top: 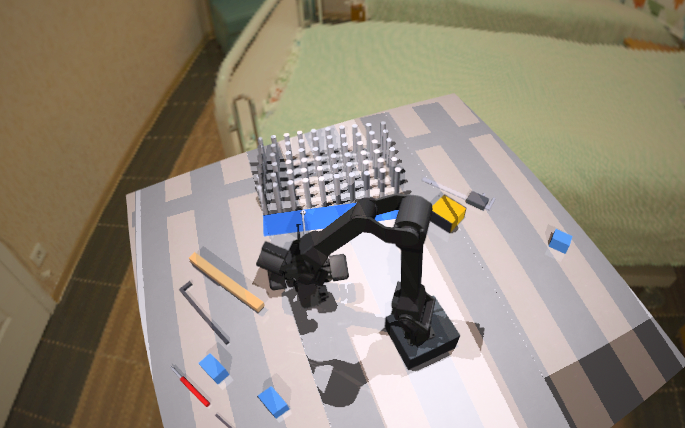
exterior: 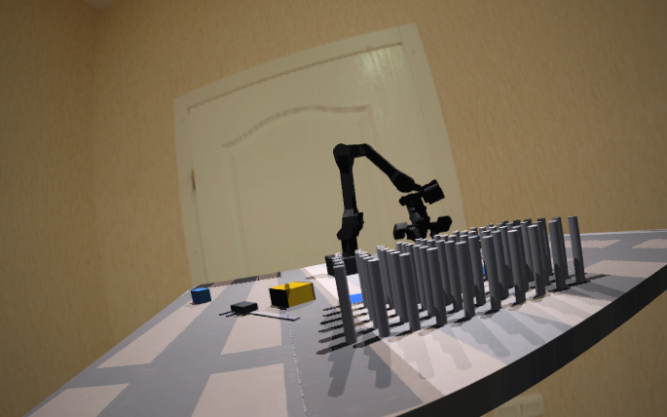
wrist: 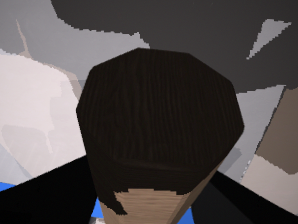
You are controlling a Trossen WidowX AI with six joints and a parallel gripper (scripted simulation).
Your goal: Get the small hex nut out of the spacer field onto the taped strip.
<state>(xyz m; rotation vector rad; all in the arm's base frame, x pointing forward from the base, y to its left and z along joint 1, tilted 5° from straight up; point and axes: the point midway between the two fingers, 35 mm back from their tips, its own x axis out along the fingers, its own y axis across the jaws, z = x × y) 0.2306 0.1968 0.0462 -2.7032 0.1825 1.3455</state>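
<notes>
The metal spacers (top: 398,181) (exterior: 343,305) stand upright in rows at the table's back. The blue taped strip (top: 281,224) (exterior: 355,298) lies in front of them, partly hidden by my arm. My gripper (top: 305,268) (exterior: 420,231) is in front of the strip, above the table. It is shut on a tool's wooden handle (wrist: 150,120), whose dark, faceted end fills the middle of the wrist view. A thin pale shaft (top: 303,219) shows over the strip's left part, seemingly this tool's. Its far tip is not clear. I cannot make out the hex nut.
A wooden bar (top: 226,281), a dark hooked rod (top: 203,313) and a red-handled tool (top: 194,391) lie left. Blue blocks (top: 213,367) (top: 273,401) lie front left, another blue block (top: 560,241) right. A yellow block (top: 448,211) (exterior: 294,293) and dark block (top: 477,199) on thin rods lie right of the field.
</notes>
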